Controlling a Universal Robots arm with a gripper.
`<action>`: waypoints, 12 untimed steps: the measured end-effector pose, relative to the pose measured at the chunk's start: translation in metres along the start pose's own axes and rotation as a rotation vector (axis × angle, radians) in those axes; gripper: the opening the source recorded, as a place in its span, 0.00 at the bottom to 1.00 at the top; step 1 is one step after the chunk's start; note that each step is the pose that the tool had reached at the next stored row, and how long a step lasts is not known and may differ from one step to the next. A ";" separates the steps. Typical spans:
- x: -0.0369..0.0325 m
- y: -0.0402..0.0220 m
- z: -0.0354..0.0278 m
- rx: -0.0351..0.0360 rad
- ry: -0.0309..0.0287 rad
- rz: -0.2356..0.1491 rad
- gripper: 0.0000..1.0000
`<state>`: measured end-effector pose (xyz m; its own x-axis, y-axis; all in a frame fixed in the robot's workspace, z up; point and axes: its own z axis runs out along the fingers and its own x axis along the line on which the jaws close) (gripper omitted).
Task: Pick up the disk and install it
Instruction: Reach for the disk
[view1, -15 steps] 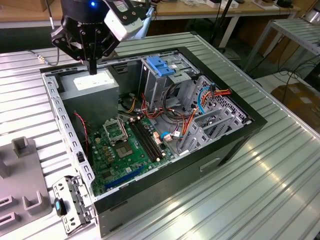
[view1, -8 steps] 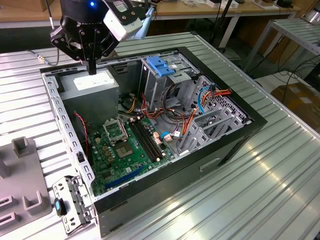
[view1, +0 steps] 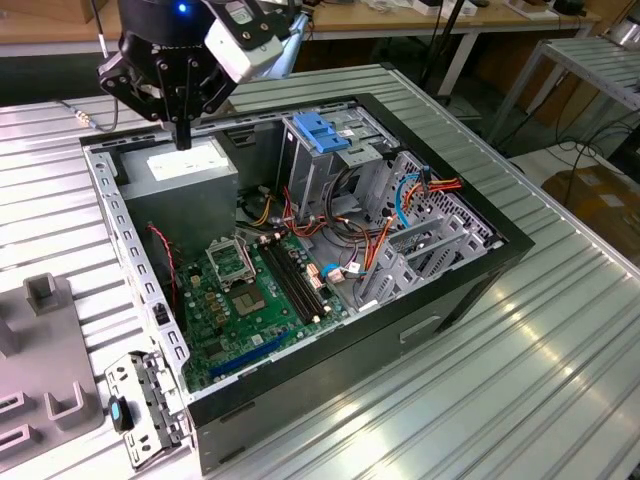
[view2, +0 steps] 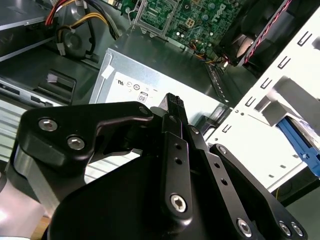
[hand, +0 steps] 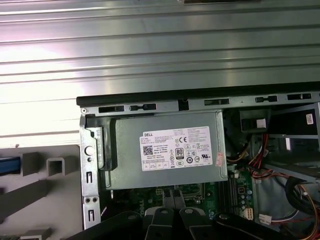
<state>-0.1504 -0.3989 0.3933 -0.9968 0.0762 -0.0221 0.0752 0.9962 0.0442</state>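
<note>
A ribbed aluminium table (view1: 560, 330) spreads across the lower frame of the exterior view, with bright glare streaking its lower right. Wooden workbenches (view1: 400, 25) run along the top edge, and a second ribbed metal table (view1: 590, 60) stands upper right over a dark floor (view1: 520, 120)

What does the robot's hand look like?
The gripper is black: chunky jointed links with silver screws, and thin fingers with ribbed tips. A white box sits beside its wrist, and a little blue light glows above.
</note>
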 end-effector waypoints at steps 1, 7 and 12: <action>0.0002 0.0000 0.0000 0.0000 0.0000 0.000 0.11; 0.0018 -0.0001 0.0000 0.0000 0.0000 0.000 0.11; 0.0029 -0.0002 -0.0001 0.0000 0.0000 0.000 0.11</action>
<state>-0.1533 -0.3989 0.3933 -0.9968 0.0762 -0.0221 0.0752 0.9962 0.0442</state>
